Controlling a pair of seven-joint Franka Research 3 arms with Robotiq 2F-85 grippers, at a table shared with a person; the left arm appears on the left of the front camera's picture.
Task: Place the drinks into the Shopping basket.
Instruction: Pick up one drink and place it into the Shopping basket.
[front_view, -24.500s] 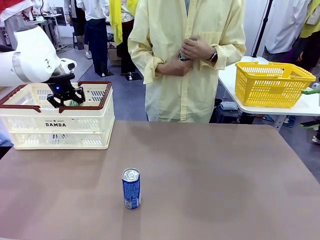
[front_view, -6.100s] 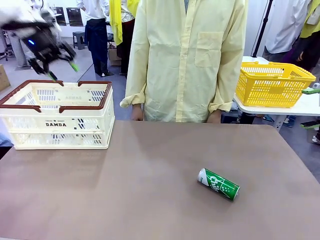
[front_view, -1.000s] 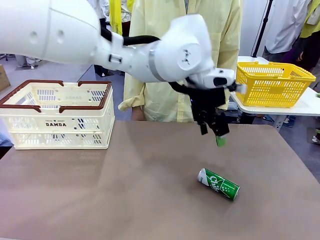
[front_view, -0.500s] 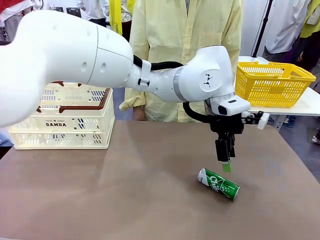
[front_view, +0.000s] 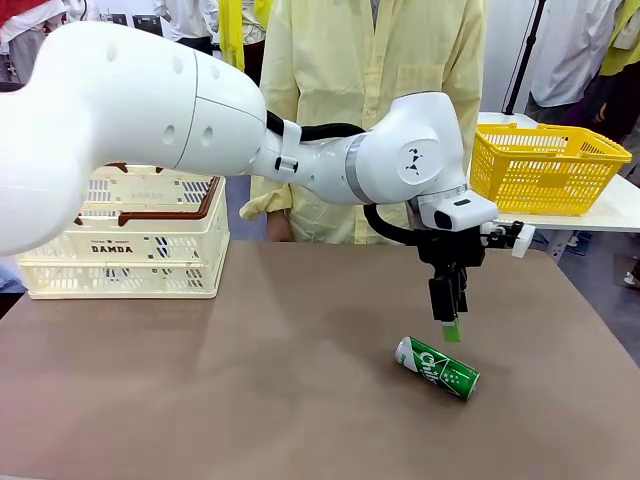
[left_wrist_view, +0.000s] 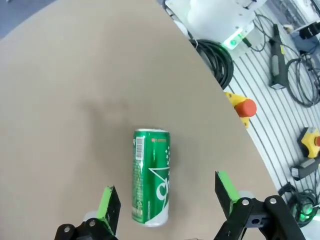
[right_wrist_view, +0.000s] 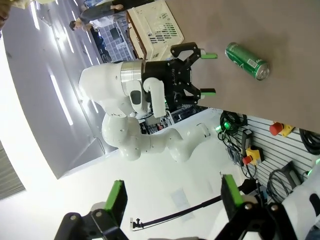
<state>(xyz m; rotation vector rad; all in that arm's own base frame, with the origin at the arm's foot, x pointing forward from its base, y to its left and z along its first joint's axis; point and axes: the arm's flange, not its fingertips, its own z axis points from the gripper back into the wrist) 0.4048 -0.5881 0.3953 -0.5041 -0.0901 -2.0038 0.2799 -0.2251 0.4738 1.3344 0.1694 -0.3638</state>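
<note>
Setting: brown table with a person in a pale yellow shirt standing at its far edge; a yellow mesh basket sits on a white side table beyond the far right corner
Left gripper: hangs point-down just above the table's right half, reached across from the left; its fingers stand spread wide with nothing between them, green pads flanking the can in the left wrist view
Right gripper: fingers spread apart and empty, well off the table, looking across at the other arm
Drink: one green can with white lettering lies on its side just below the left gripper, silver top toward the table's left, about midway between near and far edges on the right half; no contact yet
Shopping basket: cream crate with red-brown rim at the table's far left corner, well apart from the can
Step in hand: my reading is the approach to the pick, the jaws lined up across the can's body
Next move: likely a straight descent until the pads straddle the can, then a close; a lying can may roll if one pad touches first
Hard to see: the big white arm covers much of the crate, so its contents cannot be told; the front view shows the fingers edge-on, one behind the other
</note>
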